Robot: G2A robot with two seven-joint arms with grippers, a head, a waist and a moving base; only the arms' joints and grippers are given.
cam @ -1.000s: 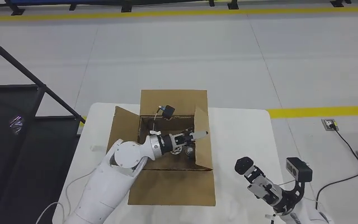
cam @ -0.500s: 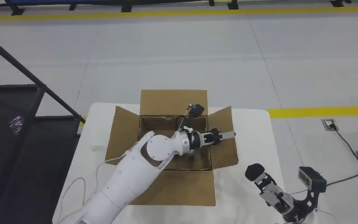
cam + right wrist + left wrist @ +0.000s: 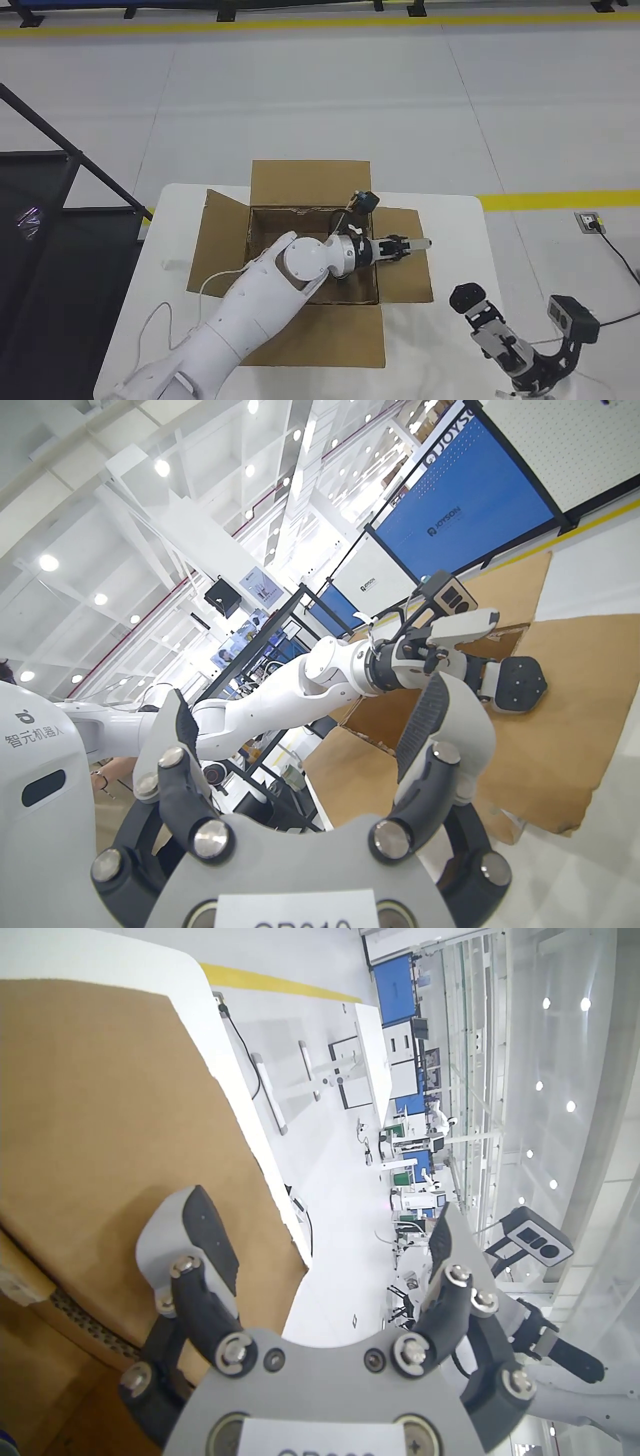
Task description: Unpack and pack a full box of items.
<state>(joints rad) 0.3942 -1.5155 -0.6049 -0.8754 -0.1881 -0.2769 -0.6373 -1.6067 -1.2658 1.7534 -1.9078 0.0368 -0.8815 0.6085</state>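
Top view, mid-frame — my left gripper (image 3: 412,245) hangs open above a folded-out flap (image 3: 405,285) of the box (image 3: 310,183), while lower right my right gripper (image 3: 470,300) gapes open.

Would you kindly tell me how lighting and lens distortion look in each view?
Top view: even light, dim inside the box. Left wrist view: fisheye bends straight lines, ceiling lamps glare beyond the left hand. Right wrist view: same bending, same lamp glare beyond the right hand.

Box (image 3: 310,335) matt brown cardboard, smooth-faced (cut edge corrugated, rough); table (image 3: 455,250) smooth white surface.
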